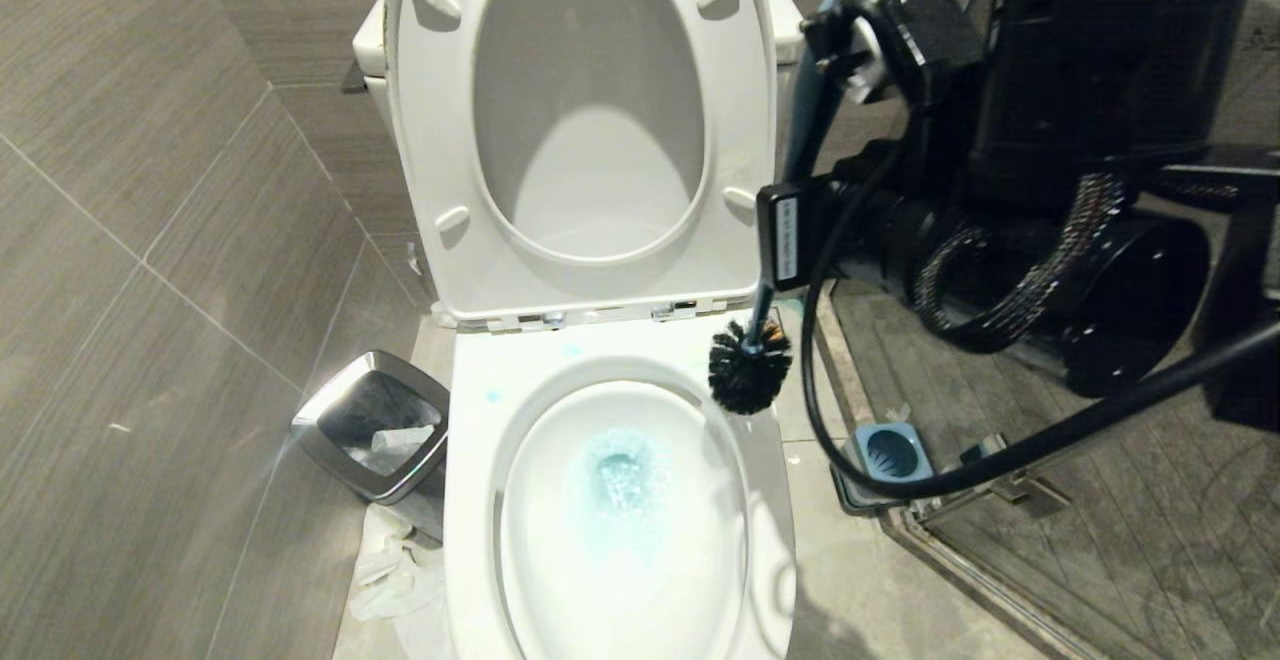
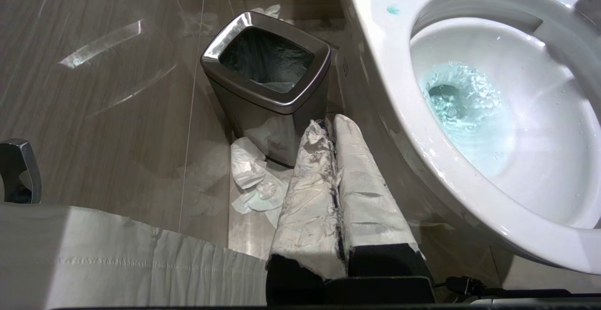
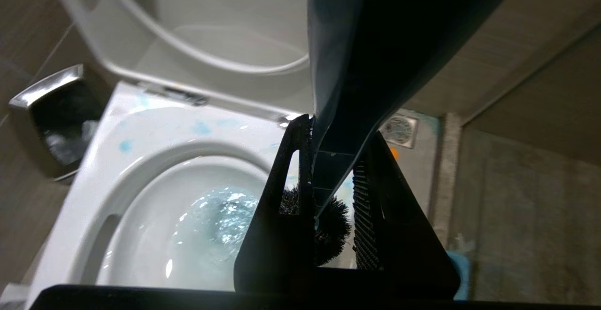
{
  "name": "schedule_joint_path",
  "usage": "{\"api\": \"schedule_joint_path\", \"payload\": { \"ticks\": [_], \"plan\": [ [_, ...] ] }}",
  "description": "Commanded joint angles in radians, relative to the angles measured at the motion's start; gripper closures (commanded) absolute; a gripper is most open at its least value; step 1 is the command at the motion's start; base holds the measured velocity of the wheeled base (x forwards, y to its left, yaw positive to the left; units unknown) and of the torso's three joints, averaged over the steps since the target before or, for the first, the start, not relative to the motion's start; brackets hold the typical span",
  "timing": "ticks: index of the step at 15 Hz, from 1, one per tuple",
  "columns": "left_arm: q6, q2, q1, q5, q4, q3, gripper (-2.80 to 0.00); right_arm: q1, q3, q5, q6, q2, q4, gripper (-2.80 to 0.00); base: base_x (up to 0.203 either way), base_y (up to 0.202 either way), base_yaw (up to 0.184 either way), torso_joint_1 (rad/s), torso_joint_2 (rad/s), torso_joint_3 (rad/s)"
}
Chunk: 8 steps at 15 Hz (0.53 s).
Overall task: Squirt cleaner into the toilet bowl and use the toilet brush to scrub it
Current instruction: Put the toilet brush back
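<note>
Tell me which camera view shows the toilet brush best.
The head view: the toilet brush shows nearly whole, its bristle head hanging over the toilet bowl's rim. The right wrist view shows only its handle in the right gripper and some bristles. The left wrist view shows none.

The right gripper (image 3: 331,159) fingers (image 3: 286,197) clamp the toilet brush (image 3: 338,112) handle. Its black bristles show beyond the fingers, above the toilet bowl (image 3: 141,159) rim beside foamy blue water (image 3: 220,225).

Toilet brush (image 1: 750,365) above blue-stained toilet bowl (image 1: 470,500)

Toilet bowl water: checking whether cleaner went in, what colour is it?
Pale blue-turquoise in the toilet bowl, clearest in the left wrist view.
</note>
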Motion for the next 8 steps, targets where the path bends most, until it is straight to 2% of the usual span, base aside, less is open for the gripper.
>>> {"api": "schedule_joint_path", "payload": {
  "ticks": [1,4,8],
  "plan": [
    [0.0,0.001,0.0,0.0,0.0,0.0,0.0,-0.085,0.0,-0.001,-0.002,-0.092,0.033,0.0,0.0,0.0,0.0,0.0,0.0,0.0],
    [0.0,0.001,0.001,0.0,0.0,0.0,0.0,-0.232,0.028,0.036,0.0,-0.129,0.071,0.0,0.0,0.0,0.0,0.0,0.0,0.0],
    [0.0,0.001,0.0,0.0,0.0,0.0,0.0,-0.43,0.139,0.183,0.01,-0.152,0.053,0.0,0.0,0.0,0.0,0.0,0.0,0.0]
  ]
}}
